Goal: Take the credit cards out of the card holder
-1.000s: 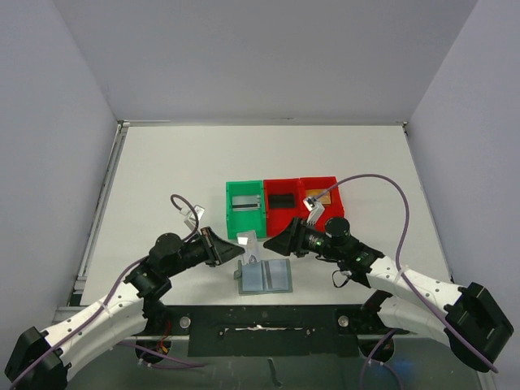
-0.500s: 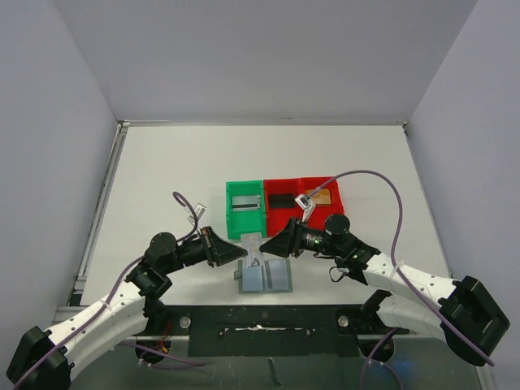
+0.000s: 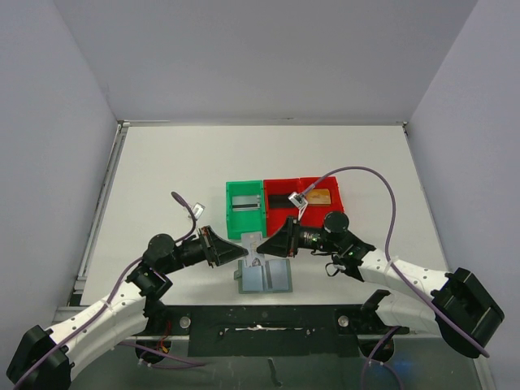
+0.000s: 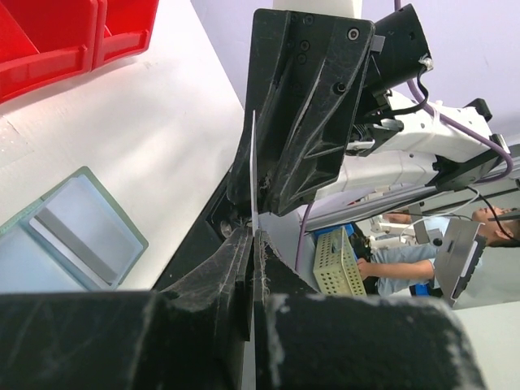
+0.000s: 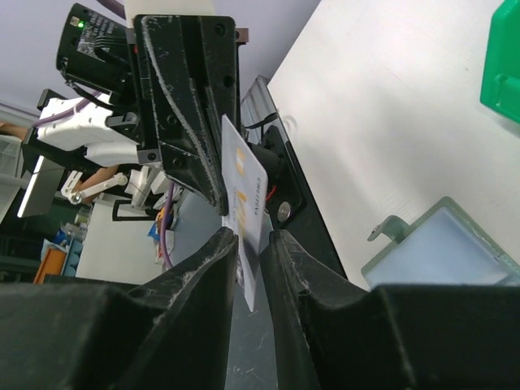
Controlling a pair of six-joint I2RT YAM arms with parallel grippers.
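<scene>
On the white table (image 3: 162, 179), your left gripper (image 4: 252, 237) pinches one credit card (image 5: 242, 191); the right gripper (image 5: 249, 237) straddles it narrowly, and you cannot tell whether it grips. Release too soon and the card drops onto the open card holder (image 3: 264, 277) below. The card's print is unreadable

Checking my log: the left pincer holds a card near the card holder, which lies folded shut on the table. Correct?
Not quite. The top external view shows the card holder lying open, both inner panels facing up. The left pincer does hold a card near it.
</scene>
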